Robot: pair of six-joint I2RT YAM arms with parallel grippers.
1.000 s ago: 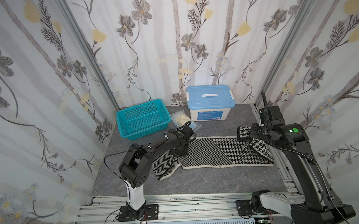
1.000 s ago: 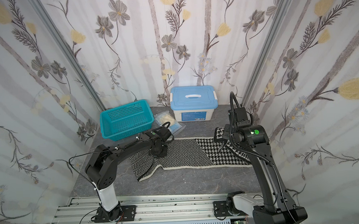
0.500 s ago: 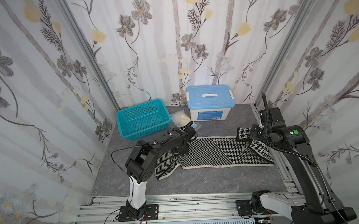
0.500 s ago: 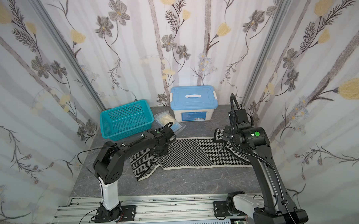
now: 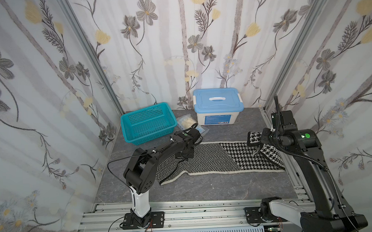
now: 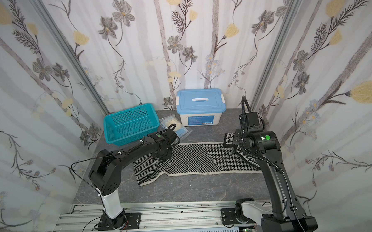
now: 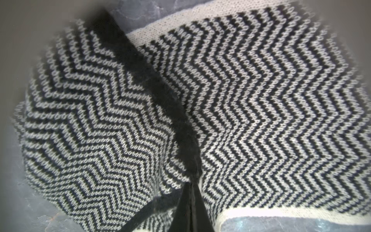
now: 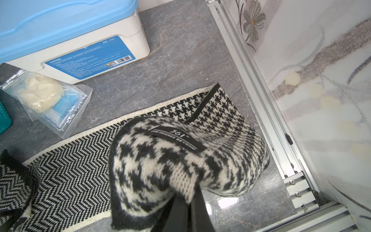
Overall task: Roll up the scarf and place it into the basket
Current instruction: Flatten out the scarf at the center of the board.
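in both top views the left hand (image 5: 187, 153) hides its tips under its wrist, the scarf (image 5: 215, 160) tucks its 3 o'clock end under the right arm (image 5: 307, 158), and the box (image 5: 218, 110) label is unreadably small.

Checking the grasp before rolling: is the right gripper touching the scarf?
Touching. The right wrist view shows the right gripper shut on the scarf, its houndstooth end pinched between the jaws.

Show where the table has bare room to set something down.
Widest: the strip between the scarf and the front rail. Smaller: between the white box and the scarf's houndstooth end. Crowded: basket and clear bag at back left.
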